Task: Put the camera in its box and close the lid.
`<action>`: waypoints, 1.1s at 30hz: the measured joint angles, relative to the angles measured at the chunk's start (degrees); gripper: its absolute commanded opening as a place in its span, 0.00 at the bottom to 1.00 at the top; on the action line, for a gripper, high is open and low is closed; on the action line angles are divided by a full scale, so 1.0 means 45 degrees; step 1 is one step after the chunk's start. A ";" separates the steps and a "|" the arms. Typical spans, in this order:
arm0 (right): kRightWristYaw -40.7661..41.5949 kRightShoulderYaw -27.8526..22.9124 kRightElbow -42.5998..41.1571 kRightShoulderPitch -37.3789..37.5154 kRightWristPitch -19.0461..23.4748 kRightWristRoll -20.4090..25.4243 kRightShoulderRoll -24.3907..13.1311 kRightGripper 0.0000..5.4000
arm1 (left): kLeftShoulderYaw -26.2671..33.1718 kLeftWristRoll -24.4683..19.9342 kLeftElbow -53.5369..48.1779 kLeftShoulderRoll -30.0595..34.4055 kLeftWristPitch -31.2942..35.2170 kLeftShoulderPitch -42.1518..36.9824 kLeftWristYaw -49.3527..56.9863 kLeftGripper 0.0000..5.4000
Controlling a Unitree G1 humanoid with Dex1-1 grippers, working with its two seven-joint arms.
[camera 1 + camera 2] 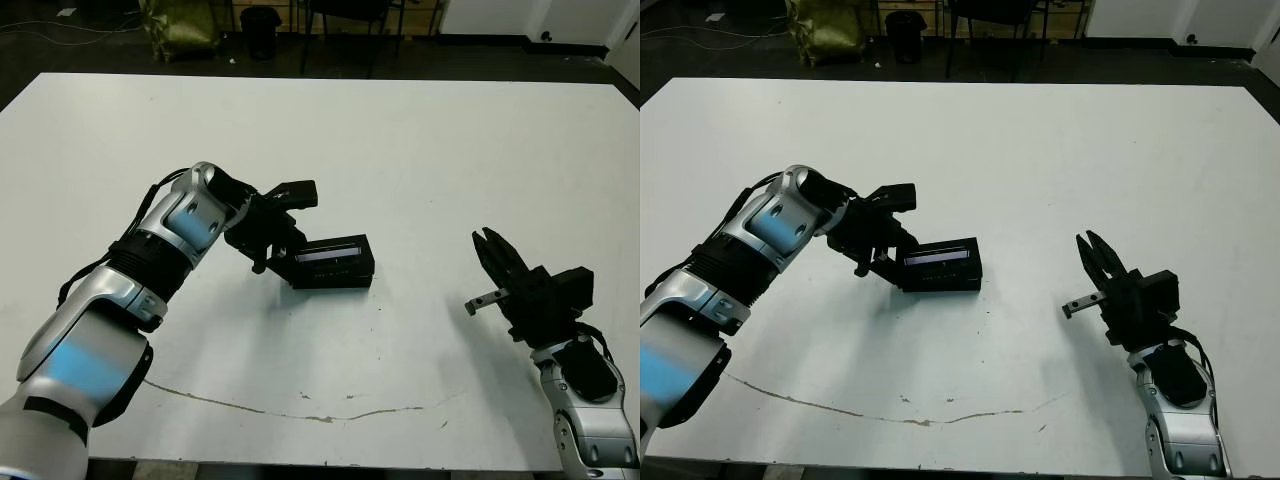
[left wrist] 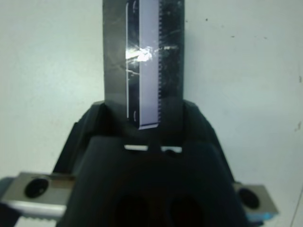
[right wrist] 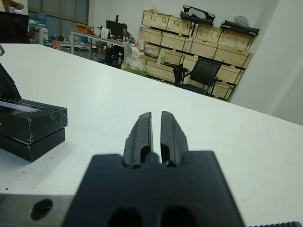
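Stereo head views and both wrist views of the white table (image 1: 420, 130). The lid (image 1: 333, 251), its pale strip facing up, sits on the box (image 1: 335, 276), the two forming one black stack near the table's centre; the right wrist view shows the upper piece resting on the lower with a visible seam. The camera is not visible, presumably enclosed. The stack's long axis runs roughly from 9 to 3 o'clock. The left gripper (image 1: 272, 243) meets the stack's 9 o'clock end, its fingers straddling that end of the lid; whether they press it cannot be told. The right gripper (image 1: 493, 252), fingers nearly together and holding nothing, waits well apart toward 4 o'clock from the stack. Judgement: the left arm is the nearer, so any remaining seating of the lid falls to it, working along the stack's long axis.
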 measured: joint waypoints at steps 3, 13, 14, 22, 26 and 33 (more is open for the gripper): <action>0.0003 0.0000 -0.0002 0.0001 0.0000 0.0024 0.0007 0.00 | -0.0054 0.0021 0.0001 -0.0009 -0.0060 -0.0009 0.0000 0.44; -0.0002 0.0000 -0.0077 0.0040 0.0203 0.0034 0.0008 0.00 | -0.0223 0.0212 0.0046 -0.0050 -0.0303 -0.0047 -0.0002 0.44; -0.0002 0.0000 -0.0083 0.0044 0.0203 0.0033 0.0008 0.00 | -0.0234 0.0219 0.0064 -0.0056 -0.0359 -0.0047 -0.0003 0.44; -0.0002 0.0000 -0.0017 0.0057 0.0023 0.0006 0.0016 0.00 | -0.0384 0.0264 0.0106 -0.0057 -0.1025 -0.0040 -0.0022 0.44; -0.0077 0.0000 -0.0041 0.0063 0.0024 -0.0082 0.0031 0.00 | -0.0505 0.0318 -0.0108 -0.0039 -0.1002 -0.0038 -0.0023 0.44; -0.0086 -0.0001 -0.0144 0.0140 0.0087 0.0073 0.0054 0.00 | -0.0593 0.0464 -0.0141 -0.0068 -0.1135 -0.0045 -0.0022 0.44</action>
